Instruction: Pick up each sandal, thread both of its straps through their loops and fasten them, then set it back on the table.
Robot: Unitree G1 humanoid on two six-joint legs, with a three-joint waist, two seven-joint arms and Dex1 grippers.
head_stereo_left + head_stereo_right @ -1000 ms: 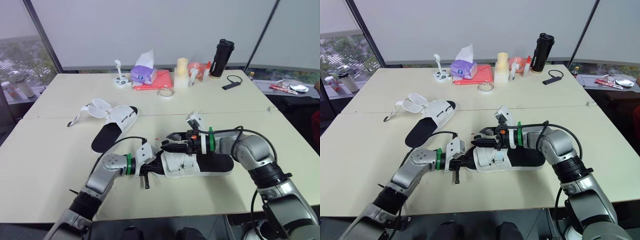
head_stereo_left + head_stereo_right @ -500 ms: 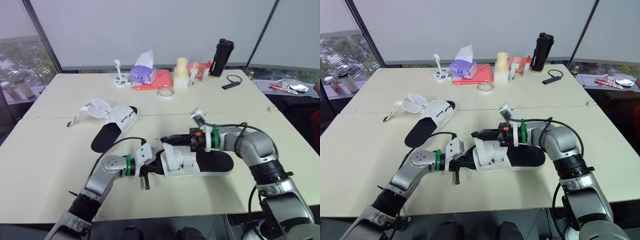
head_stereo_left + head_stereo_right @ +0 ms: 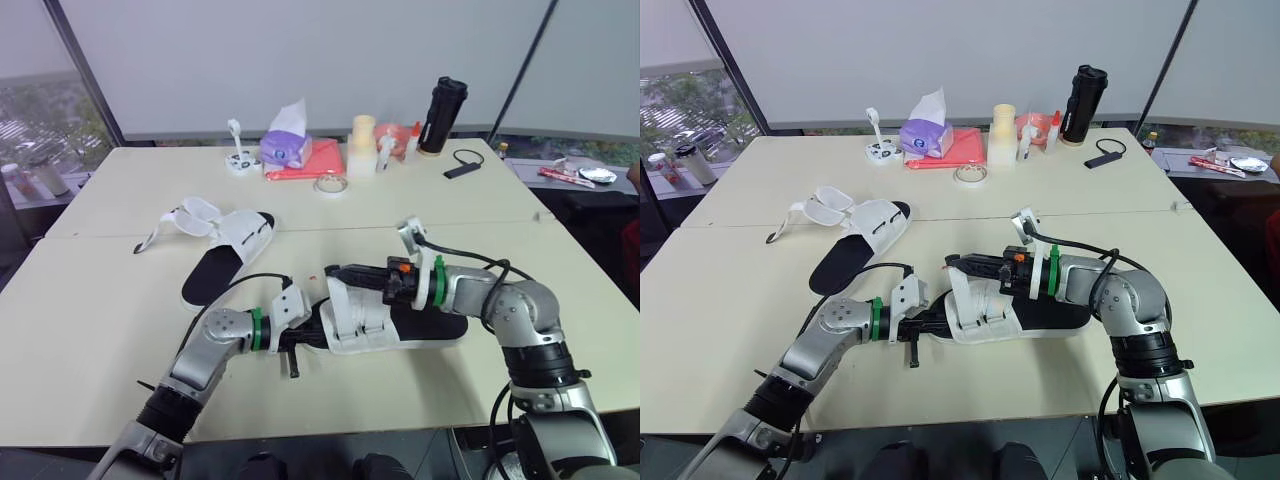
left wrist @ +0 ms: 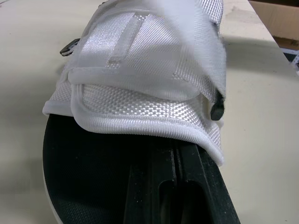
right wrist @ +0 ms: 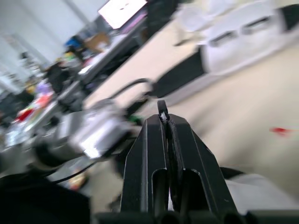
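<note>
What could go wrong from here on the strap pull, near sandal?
1. The right end effector pinches the thin strap between its tips. A harder pull could probably slip it out, so the grip would have to be retaken.
2. The left end effector lies shut on the insole at the toe of the near sandal, not clamped around the sole. The strap pull may drag or tip the sandal on the table.

Legible text: none.
Purple tissue pack (image 3: 927, 136) and black bottle (image 3: 1086, 105) may carry print, but it is too small to read. Sandal (image 4: 149, 70) webbing seen close up is plain white weave with no lettering made out.
</note>
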